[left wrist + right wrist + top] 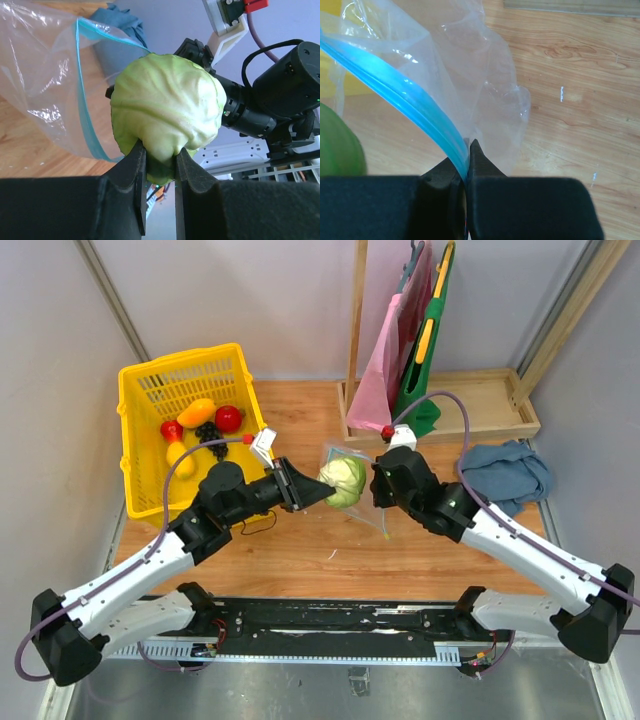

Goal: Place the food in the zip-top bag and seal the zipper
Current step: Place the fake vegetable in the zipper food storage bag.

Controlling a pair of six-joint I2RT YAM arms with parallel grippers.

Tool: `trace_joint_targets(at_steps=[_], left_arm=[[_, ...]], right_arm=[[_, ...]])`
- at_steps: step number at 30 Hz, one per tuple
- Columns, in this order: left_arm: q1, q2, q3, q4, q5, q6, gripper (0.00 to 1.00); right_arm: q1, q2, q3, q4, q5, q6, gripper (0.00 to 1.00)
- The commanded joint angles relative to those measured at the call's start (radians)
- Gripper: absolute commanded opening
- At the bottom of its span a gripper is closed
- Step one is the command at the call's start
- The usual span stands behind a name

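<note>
Food: one green piece [165, 107] pinched by left end effector [160, 150] | five in basket [133, 445] | right end effector [468, 146] pinching zipper [395, 85]

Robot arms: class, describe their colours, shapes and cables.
The left arm and right arm have white shells, black joints and bases. Each wrist has a purple cable, white bracket and red part. The left end effector and right end effector have black pointed fingers.
</note>
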Motion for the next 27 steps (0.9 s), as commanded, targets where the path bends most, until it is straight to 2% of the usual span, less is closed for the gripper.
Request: trace_joint_targets(at_steps=[1,7,13,16,20,27], left_arm=[[-0.064,0.032,0.004,0.1,-0.088,-0.053,0.0],[-0.082,0.078,0.026,0.014,-0.194,-0.027,0.0],[-0.104,0.123,0.11,-0.144,-0.328,0.07,0.0],[-0.121,0.147,0.129,-0.154,-0.347,0.088,0.01],[-0.156,0.186,0.159,-0.135,-0.325,0.102,0.18],[-0.186,0.207,0.207,-0.206,-0.385,0.151,0.48]], right_arm=[[-0.015,-0.043,-0.028,0.073,-0.018,0.04,0.0],[-0.015,-0.07,-0.061,0.127,-0.075,0.047,0.01],[-0.014,-0.094,-0.085,0.157,-0.099,0.038,0.01],[-0.015,-0.101,-0.097,0.176,-0.108,0.037,0.01],[-0.014,-0.101,-0.104,0.188,-0.119,0.035,0.01],[-0.015,-0.134,-0.121,0.188,-0.084,0.035,0.01]])
